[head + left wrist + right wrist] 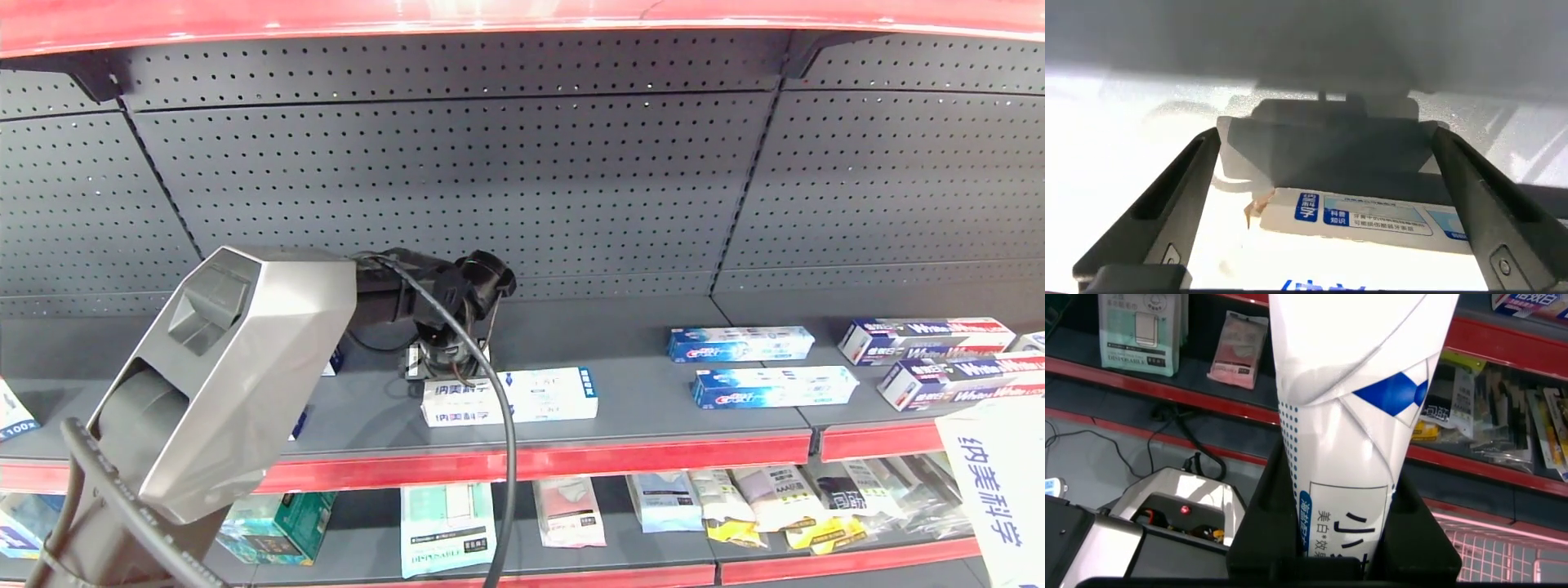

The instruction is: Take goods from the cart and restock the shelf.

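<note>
Mid-restock, at the placing step. On the shelf point(645, 412), near its front edge, lies a box point(510, 396), flat and well apart from the blue boxes point(739, 343) farther right. Just above and behind it hangs the left hand point(1324, 151), fingers point(1167, 220) spread wide, with the box low between them and seemingly touching neither. Looks released, so judged as placed.

In the right hand point(1343, 539), a second box point(1355, 416), clamped by one end and roughly upright. Not on the shelf: out in front of the lower shelves, near the cart point(1507, 555), and at the near right edge of the head view.

Next, probably: draw the left hand back and up without dragging the box, then bring the second box in. Calls for tipping it from upright to flat. Calls also for setting it down on the bare stretch beside the first, clear of the blue boxes. Some risk of swing or slip while tilting, given a grip at one end of a long box.
</note>
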